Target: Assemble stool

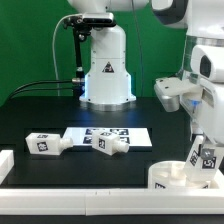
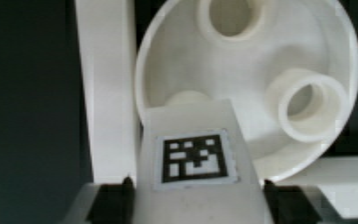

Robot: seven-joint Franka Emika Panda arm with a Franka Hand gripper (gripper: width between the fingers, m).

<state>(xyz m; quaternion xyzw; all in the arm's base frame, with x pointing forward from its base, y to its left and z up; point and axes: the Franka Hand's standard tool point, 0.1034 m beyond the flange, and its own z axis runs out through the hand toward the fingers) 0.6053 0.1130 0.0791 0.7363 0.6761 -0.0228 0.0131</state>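
The round white seat (image 2: 202, 60) lies at the front of the exterior view's right (image 1: 180, 176), its socket holes facing up. A chunky white leg (image 2: 197, 140) with a black-and-white tag stands over the seat's near edge (image 1: 207, 158). My gripper (image 2: 194, 196) comes down on it from above (image 1: 206, 166), and its dark fingers (image 2: 115, 202) press against both sides of the leg. I cannot tell whether the leg's end sits in a socket. Two more tagged legs (image 1: 45, 143) (image 1: 108, 146) lie on the black table.
The marker board (image 1: 128, 133) lies flat mid-table under one of the loose legs. A long white rail (image 1: 70, 190) runs along the front edge and shows beside the seat (image 2: 101, 90). The robot's base (image 1: 106, 70) stands at the back.
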